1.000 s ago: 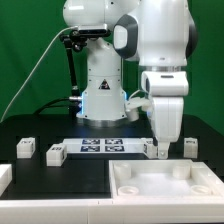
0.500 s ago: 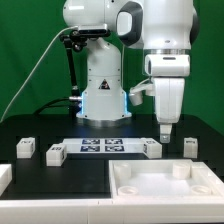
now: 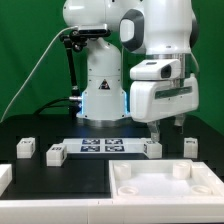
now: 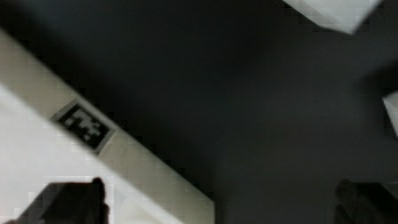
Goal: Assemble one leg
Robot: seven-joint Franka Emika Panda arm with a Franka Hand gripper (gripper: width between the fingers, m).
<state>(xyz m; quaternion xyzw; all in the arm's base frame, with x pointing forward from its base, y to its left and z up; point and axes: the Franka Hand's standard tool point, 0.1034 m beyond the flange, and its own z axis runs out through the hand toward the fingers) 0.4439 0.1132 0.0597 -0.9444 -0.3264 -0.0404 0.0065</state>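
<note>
The end effector [image 3: 168, 127], released and empty, hangs above the bench [image 3: 60, 178] close by the leg [image 3: 152, 147], likely lining up a grasp.

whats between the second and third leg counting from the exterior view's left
The marker board lies flat between the second leg and the third leg, seen in the exterior view.

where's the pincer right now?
Exterior view's right: the pincer hangs open, holding nothing, above the leg that sits beside the marker board.
</note>
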